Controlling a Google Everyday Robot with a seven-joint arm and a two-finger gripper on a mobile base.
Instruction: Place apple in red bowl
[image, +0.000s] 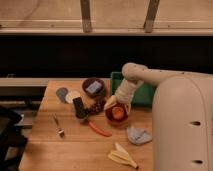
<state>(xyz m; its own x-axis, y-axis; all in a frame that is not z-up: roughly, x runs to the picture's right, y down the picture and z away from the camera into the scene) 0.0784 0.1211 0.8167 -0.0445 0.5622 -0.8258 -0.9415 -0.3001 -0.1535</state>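
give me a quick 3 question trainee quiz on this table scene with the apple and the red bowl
1. True or false: the apple lies inside the red bowl.
2. Where is the gripper? A) over the fork B) right above the red bowl C) at the banana
3. What long thing lies on the wooden table just left of the red bowl and below it?

Key
1. True: the apple sits within the bowl's rim.
2. B: the gripper is right above the bowl, close over the apple; the fork and the banana are well away.
3. The orange carrot.
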